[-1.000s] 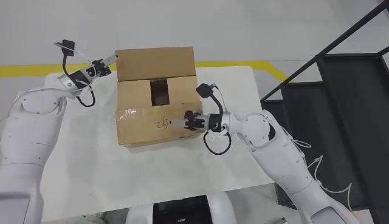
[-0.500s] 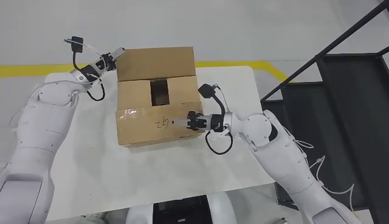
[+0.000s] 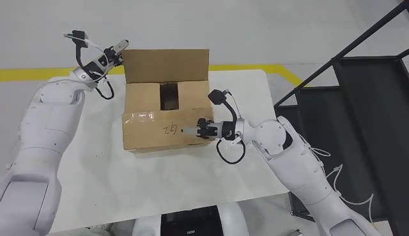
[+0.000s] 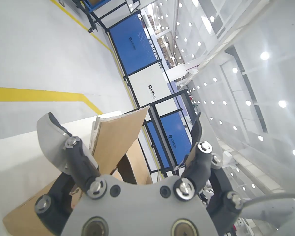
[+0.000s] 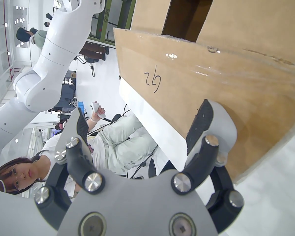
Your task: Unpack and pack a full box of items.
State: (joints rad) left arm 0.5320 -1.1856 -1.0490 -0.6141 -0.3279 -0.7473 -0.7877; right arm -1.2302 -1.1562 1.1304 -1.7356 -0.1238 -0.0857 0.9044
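A white table carries 1 cardboard box — it sits toward the far edge, at the middle. Its top flaps stand partly open.

On the near flap of the cardboard box someone has penned a number in black marker, 42 as I read it; a small circled scribble sits by the clear tape, too small to make out; farther off, blue panels and a white panel each carry a logo and a brand word.
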